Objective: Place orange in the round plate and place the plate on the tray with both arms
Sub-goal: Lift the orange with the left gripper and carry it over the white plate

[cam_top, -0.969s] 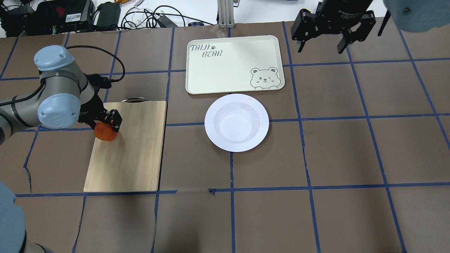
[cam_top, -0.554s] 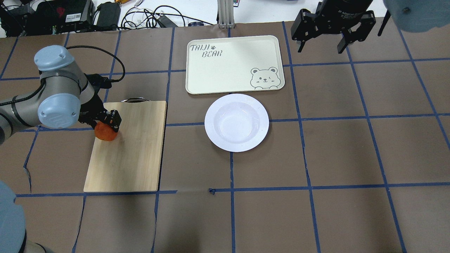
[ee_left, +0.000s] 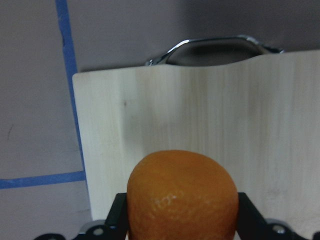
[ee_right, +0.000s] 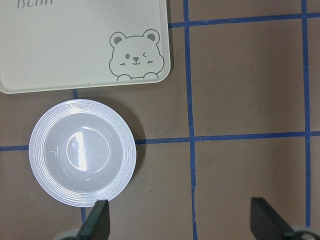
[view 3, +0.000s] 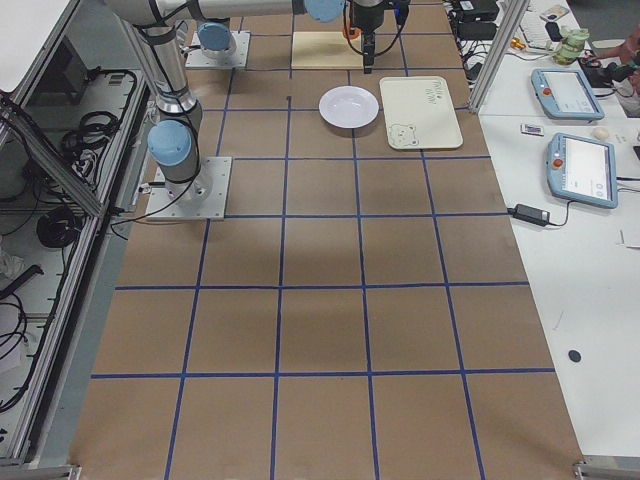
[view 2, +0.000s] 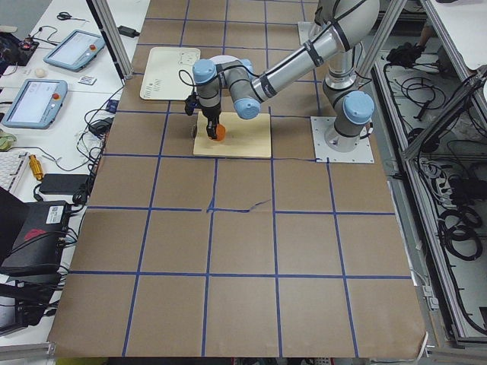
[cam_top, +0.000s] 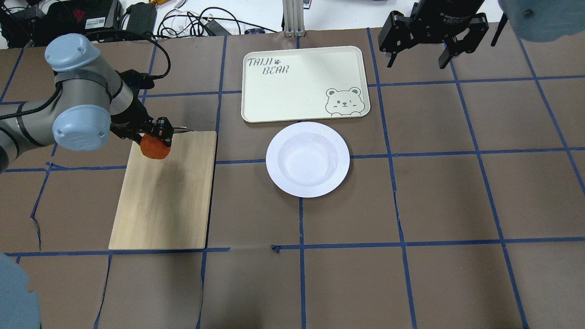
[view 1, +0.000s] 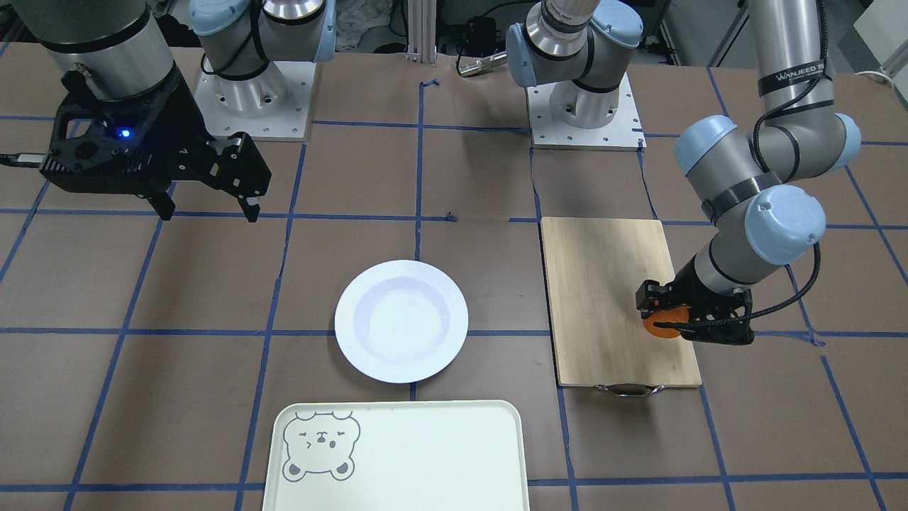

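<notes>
The left gripper (cam_top: 155,137) is closed on the orange (ee_left: 182,197), with one black finger on each side of the fruit at about its widest part; the left wrist view shows both fingers pressed against the skin. The orange hangs over the far left corner of the bamboo cutting board (cam_top: 169,196), near the board's metal handle (ee_left: 215,50), and appears to be clear of the wood, although the exact gap cannot be read. The right gripper (cam_top: 416,57) is wide open and holds nothing; it hovers above the table (cam_top: 457,205) to the right of the tray (cam_top: 297,91). The round plate (cam_top: 274,160) lies empty on the table, just beside the near long edge of the tray and well apart from the cutting board. Handling assessment: the orange is probably light and firm, with a dimpled skin that gives fair friction, but its round form will roll if it is released from any height, so it should be set down low over the sunken centre of the plate. The plate is likely rigid, smooth and shallow; the wide ridged rim is the only practical hold, taken at two opposite points, one per arm, and kept level so that the fruit stays in the centre.
</notes>
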### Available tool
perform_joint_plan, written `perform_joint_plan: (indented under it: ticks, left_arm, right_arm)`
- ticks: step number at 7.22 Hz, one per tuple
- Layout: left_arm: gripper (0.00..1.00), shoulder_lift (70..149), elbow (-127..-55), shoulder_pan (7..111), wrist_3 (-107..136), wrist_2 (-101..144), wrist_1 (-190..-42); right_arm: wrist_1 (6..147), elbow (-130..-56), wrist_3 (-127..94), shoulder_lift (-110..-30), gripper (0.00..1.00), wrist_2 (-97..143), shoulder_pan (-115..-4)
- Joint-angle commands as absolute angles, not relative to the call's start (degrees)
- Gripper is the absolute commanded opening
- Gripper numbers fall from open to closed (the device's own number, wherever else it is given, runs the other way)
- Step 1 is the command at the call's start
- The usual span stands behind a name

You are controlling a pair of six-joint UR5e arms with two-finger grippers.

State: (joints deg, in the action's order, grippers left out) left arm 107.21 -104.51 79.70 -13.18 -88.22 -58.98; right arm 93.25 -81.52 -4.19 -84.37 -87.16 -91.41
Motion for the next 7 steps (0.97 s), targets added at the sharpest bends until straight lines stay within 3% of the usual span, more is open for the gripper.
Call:
perform_joint_plan:
  ticks: [1,7]
  left_arm:
    - [0.15,108.4,-102.8,90.6,3.7,-87.5,-56.8]
    - [0.15,118.5,-93.4,111.9,34.1,-82.9,-49.9]
  right_arm:
    - [93.3,-81.5,-4.0,-84.4,1.00,-87.2,-91.4]
    - [93.7,-81.6,-3.8,-84.3,1.00,-87.2,-91.4]
